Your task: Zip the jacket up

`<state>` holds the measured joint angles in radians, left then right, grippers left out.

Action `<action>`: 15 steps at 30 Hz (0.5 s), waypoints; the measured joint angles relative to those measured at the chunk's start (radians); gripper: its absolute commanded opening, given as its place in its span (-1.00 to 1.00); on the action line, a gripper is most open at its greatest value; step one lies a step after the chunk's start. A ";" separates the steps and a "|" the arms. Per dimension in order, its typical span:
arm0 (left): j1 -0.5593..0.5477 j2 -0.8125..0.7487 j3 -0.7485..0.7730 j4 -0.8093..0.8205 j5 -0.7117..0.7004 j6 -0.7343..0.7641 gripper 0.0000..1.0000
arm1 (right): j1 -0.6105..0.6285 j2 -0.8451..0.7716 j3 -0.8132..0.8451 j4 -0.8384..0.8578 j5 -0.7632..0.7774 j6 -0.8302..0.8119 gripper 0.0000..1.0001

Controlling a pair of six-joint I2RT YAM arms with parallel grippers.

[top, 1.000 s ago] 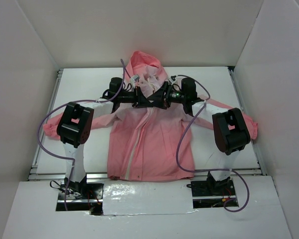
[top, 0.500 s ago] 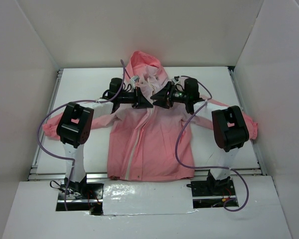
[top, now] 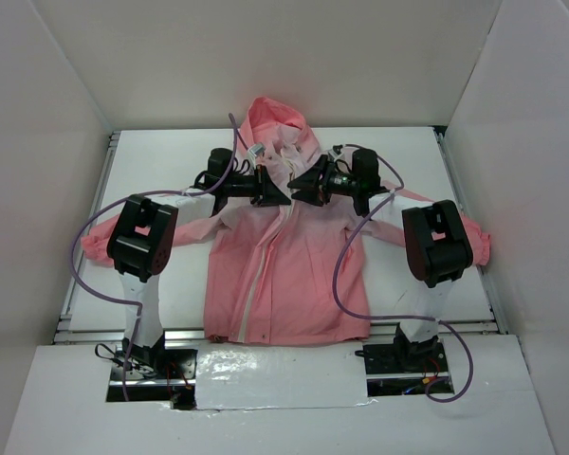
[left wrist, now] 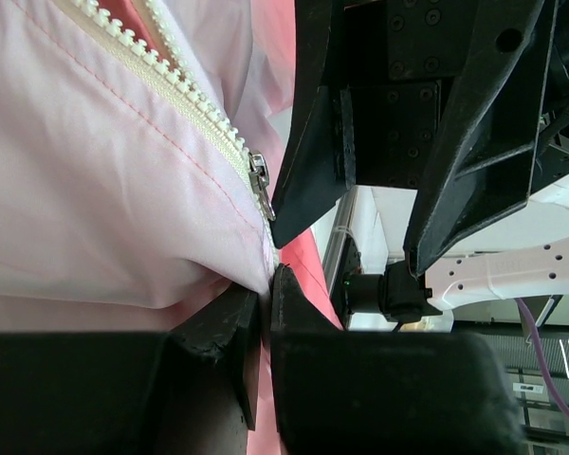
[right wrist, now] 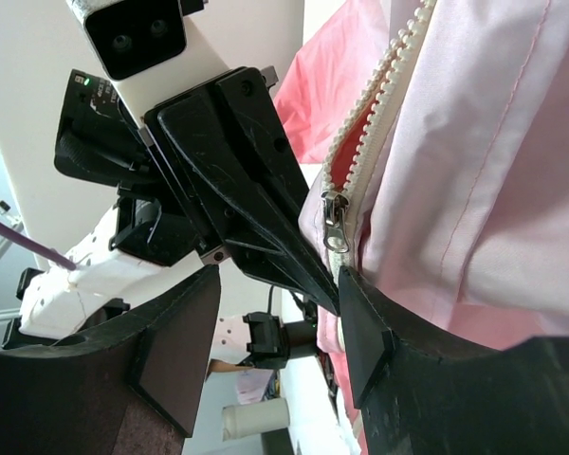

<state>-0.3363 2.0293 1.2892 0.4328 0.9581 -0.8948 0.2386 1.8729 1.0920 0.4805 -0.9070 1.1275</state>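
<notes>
We see a hooded rain jacket [top: 284, 275], pale lilac-pink at the chest and coral pink at hem, cuffs and hood, lying flat and front-up on a white table [top: 152, 156] inside a white-walled enclosure. Its hood [top: 270, 118] points away from the arm bases and its sleeves are spread to either side. Both arms reach in over the shoulders, trailing purple cables [top: 85, 237], and meet over the upper chest, just below the hood.

The left gripper [top: 277, 192] has its black fingers [left wrist: 223, 332] drawn almost together, pinching a fold of the pale fabric at the edge of the light zipper [left wrist: 171, 85]. The small metal zipper slider [left wrist: 259, 187] sits just beyond that pinch, its pull tab hanging loose. On its far side we can make out the two rows of white teeth standing apart, with coral lining between them.

The right gripper [top: 302, 190] faces the left one tip to tip, and its jaws are spread wide with nothing clamped between them. From the right wrist we see one of its fingers [right wrist: 360, 332] against the pale fabric just below the slider, and the other [right wrist: 175, 351] out in the air beside the left gripper. From the left wrist, one right fingertip sits just beside the pull tab; we cannot tell whether it touches.
</notes>
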 measured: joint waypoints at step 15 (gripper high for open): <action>-0.001 0.000 -0.003 0.013 0.008 -0.002 -1.00 | -0.014 0.048 0.007 0.051 0.001 0.040 0.17</action>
<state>-0.3374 2.0293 1.2865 0.4454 0.9665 -0.8963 0.2241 1.9205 1.0988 0.5312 -0.9058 1.1679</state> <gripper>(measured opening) 0.163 0.588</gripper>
